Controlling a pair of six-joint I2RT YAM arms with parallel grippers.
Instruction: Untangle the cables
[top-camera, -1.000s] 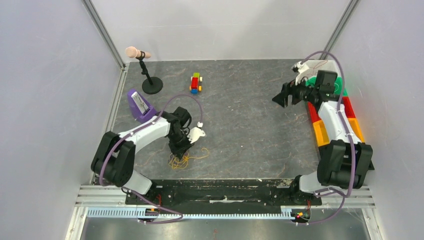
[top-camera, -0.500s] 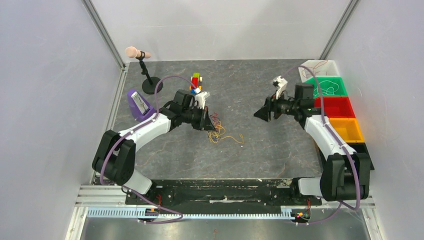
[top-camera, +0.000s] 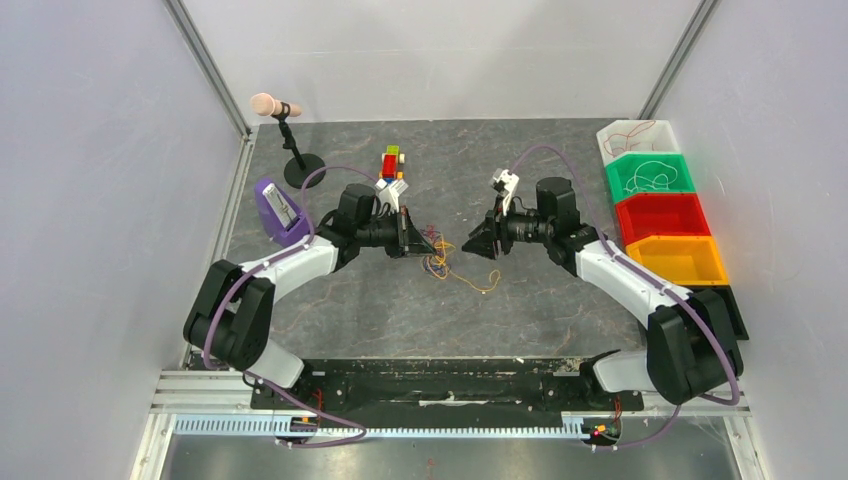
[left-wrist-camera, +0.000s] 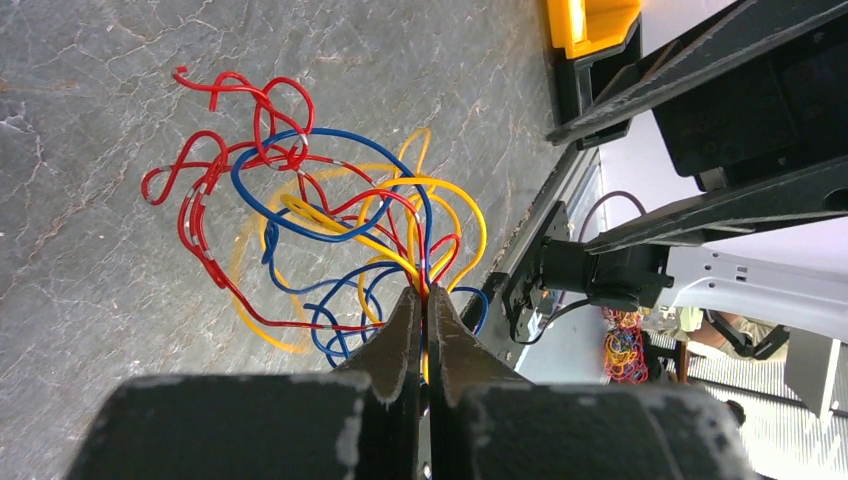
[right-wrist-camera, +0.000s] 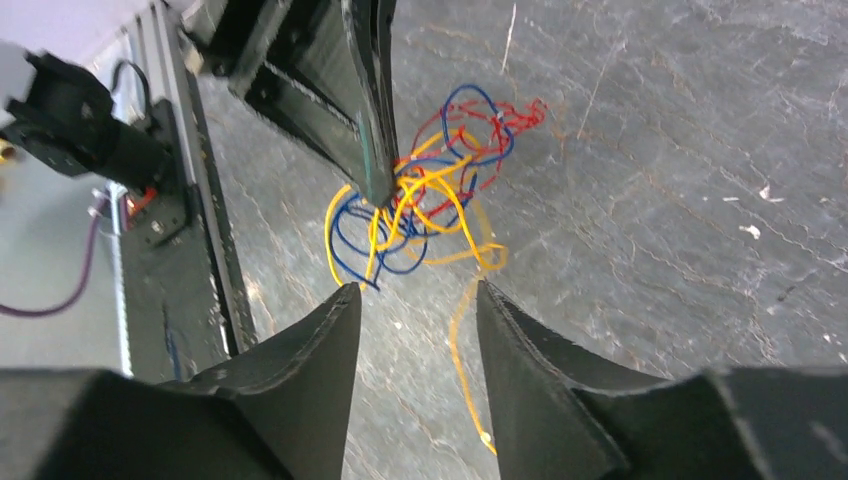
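Observation:
The cables (top-camera: 441, 262) are a small tangle of red, blue, yellow and orange wires in the middle of the table. My left gripper (top-camera: 428, 248) is shut on them and holds the bunch up, while an orange strand (top-camera: 480, 284) trails onto the table. In the left wrist view the wires (left-wrist-camera: 340, 225) fan out from the closed tips of the left gripper (left-wrist-camera: 423, 295). My right gripper (top-camera: 470, 248) faces the bunch from the right, a short way off. Its jaws (right-wrist-camera: 418, 288) stand apart with nothing gripped, and the cables (right-wrist-camera: 430, 195) hang just beyond them.
A microphone on a stand (top-camera: 276, 106) and a purple object (top-camera: 280, 210) stand at the left. A toy block car (top-camera: 391, 165) sits behind the left gripper. White (top-camera: 660, 130), green (top-camera: 682, 160), red (top-camera: 690, 225) and orange (top-camera: 700, 270) bins line the right edge.
My left gripper shut on the cables near the front and carried them up towards the table's middle. My right arm swung in from the bins to face the bunch, its jaws narrowing.

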